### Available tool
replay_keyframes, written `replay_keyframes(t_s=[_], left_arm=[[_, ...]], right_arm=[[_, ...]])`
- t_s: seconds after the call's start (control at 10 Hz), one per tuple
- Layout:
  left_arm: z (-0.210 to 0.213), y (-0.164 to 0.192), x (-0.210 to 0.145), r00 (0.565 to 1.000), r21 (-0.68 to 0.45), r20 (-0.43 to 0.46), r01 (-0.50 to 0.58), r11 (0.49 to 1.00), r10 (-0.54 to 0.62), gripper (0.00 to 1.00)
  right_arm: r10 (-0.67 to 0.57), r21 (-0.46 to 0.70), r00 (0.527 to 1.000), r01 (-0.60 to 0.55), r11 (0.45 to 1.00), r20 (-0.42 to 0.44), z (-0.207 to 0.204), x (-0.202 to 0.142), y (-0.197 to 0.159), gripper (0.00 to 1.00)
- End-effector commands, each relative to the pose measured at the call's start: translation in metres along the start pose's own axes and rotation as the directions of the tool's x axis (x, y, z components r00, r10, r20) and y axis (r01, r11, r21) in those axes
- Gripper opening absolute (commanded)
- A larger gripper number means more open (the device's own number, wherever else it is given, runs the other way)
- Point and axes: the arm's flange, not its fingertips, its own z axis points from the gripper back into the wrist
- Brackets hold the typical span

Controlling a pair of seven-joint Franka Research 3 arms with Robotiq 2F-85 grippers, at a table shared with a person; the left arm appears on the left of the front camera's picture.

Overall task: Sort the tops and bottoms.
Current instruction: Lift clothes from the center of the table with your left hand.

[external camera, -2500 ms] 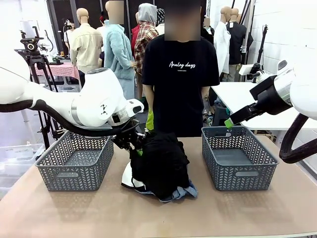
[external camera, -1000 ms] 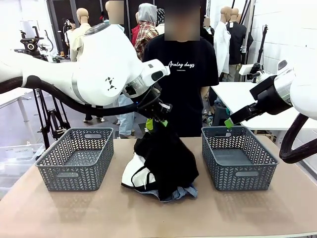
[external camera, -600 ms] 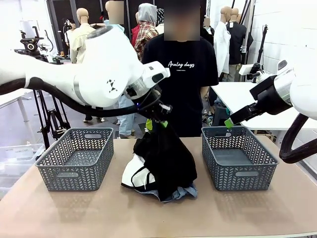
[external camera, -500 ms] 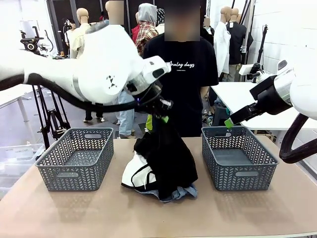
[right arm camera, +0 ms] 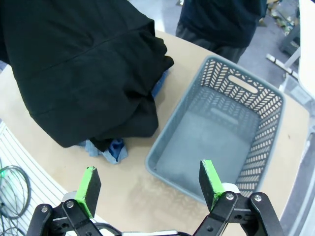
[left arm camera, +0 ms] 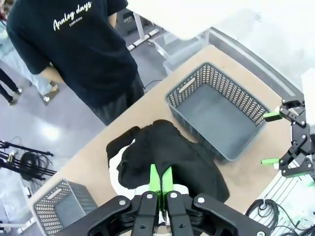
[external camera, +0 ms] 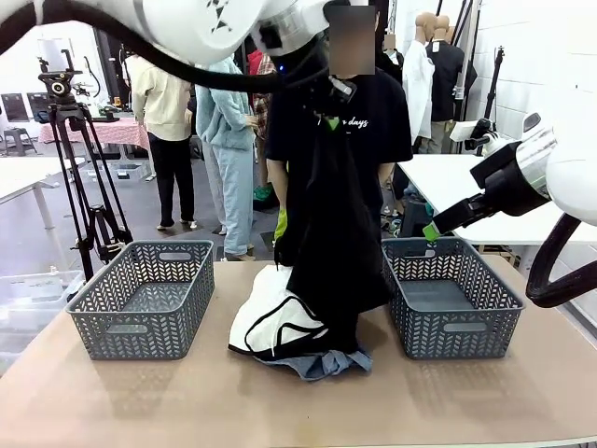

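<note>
Left jaws: pressing shut on the top edge of a black garment [external camera: 336, 233], upper middle of the front view.
Black garment: hanging long and limp, its hem trailing on the pile at the table's centre, just beside the right basket [external camera: 485, 280].
Pile: a white garment with black piping [external camera: 270, 322] lying at left, faded denim [external camera: 326, 364] peeking out in front.
Right jaws: standing wide apart, gripping nothing, hovering by the right basket's far rim.
Open room: bare table [external camera: 140, 401] lying in front; the left basket [external camera: 140, 299] sitting apart from the pile.
</note>
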Motion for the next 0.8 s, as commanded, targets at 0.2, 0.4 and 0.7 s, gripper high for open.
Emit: replay_keyframes(t_s=[0.2, 0.4, 0.7], left_arm=[[0.007, -0.005, 0.014, 1.0, 0.096, -0.011, -0.009, 0.995, 0.01, 0.0], [0.022, 0.0, 0.001, 0.999, 0.133, 0.017, -0.045, 0.99, 0.044, 0.0], [0.01, 0.001, 0.01, 1.0, 0.087, -0.003, -0.006, 0.996, 0.006, 0.0]], right_arm=[[-0.011, 0.017, 1.0, 0.011, 1.0, 0.007, -0.002, 0.0, 0.0, 1.0], [-0.011, 0.017, 1.0, 0.011, 1.0, 0.007, -0.002, 0.0, 0.0, 1.0], [-0.011, 0.017, 1.0, 0.011, 1.0, 0.007, -0.002, 0.0, 0.0, 1.0]])
